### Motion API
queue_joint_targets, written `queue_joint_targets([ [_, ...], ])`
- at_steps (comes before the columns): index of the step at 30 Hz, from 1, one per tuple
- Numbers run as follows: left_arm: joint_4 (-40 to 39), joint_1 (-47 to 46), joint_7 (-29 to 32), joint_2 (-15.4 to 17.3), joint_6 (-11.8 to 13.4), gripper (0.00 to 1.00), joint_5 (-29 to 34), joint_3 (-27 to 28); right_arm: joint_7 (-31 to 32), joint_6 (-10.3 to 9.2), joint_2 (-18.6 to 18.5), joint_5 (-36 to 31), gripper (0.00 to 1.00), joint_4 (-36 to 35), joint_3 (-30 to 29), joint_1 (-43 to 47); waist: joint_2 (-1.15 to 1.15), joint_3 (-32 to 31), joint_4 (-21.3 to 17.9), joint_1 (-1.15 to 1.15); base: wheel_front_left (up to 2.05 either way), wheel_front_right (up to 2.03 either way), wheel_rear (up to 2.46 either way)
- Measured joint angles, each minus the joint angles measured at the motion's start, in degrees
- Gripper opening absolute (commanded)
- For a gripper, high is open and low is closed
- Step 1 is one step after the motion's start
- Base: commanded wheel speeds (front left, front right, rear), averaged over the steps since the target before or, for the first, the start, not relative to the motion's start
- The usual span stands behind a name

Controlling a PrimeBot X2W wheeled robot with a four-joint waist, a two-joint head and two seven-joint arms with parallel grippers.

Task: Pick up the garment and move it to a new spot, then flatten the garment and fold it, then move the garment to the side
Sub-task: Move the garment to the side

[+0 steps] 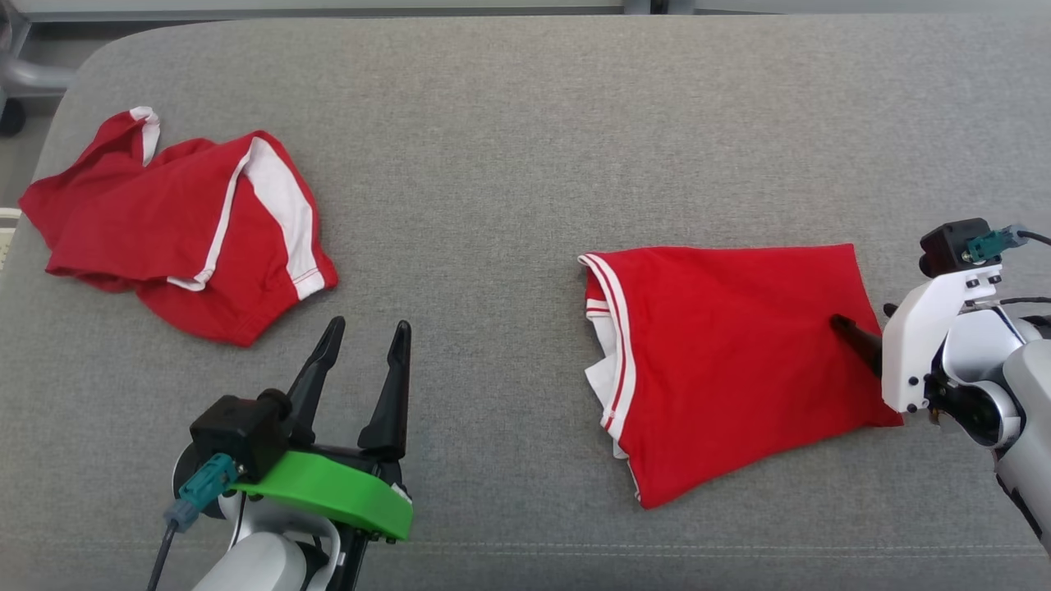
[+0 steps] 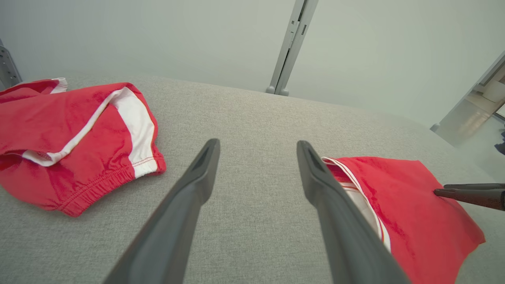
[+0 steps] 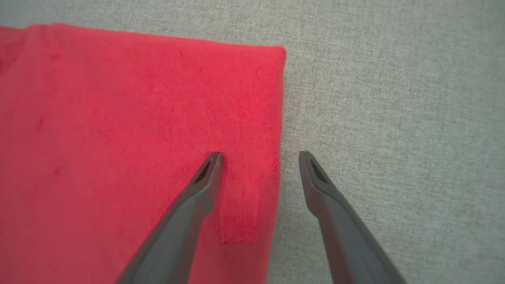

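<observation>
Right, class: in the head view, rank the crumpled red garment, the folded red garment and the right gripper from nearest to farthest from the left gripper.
1. The crumpled red garment, just up-left of the left gripper.
2. The folded red garment, off to the right.
3. The right gripper, farthest right, at that garment's edge.

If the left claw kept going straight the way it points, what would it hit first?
Probably the bare cushion, between the crumpled garment and the folded garment; the left gripper aims at neither, though depth is unclear.
</observation>
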Motion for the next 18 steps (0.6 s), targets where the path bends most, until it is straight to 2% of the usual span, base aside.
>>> queue_joint_targets([
  [6,-0.11,-0.12,-0.08,0.0,0.03,1.0,0.0,0.12,0.02,0.0,-0.03,2.86,1.0,4.38,0.52,-1.01,0.0,1.04,2.36,0.0,0.0,0.0,0.0],
  [12,-0.01,-0.13,-0.16,-0.04,0.02,1.0,-0.01,0.15,1.93,-0.01,-0.49,7.02,1.0,5.45,1.01,-1.27,0.0,1.3,3.83,0.0,0.0,0.0,0.0],
  [13,-0.01,-0.13,-0.18,-0.04,0.02,1.0,-0.01,0.15,2.21,-0.02,-0.69,7.9,0.9,5.22,1.35,-1.29,0.0,1.3,4.0,0.0,0.0,0.0,0.0],
  [14,0.0,-0.13,-0.2,-0.04,0.02,1.0,-0.01,0.18,2.5,-0.02,-0.82,8.9,0.5,4.95,1.64,-1.29,0.0,1.28,4.12,0.0,0.0,0.0,0.0],
  [16,0.04,-0.13,-0.33,-0.04,0.02,1.0,-0.01,0.16,2.57,-0.02,-1.1,10.0,0.31,4.54,2.26,-1.3,0.0,1.2,4.18,0.0,0.0,0.0,0.0],
  [17,0.07,-0.13,-0.33,-0.07,0.03,1.0,-0.01,0.16,2.52,-0.02,-1.36,10.2,0.13,4.2,2.77,-1.29,0.0,1.15,4.18,0.0,0.0,0.0,0.0],
  [18,0.08,-0.13,-0.34,-0.07,0.04,1.0,-0.01,0.2,1.92,-0.02,-1.58,10.36,0.0,3.91,3.3,-1.29,0.0,1.11,4.15,0.0,0.0,0.0,0.0],
])
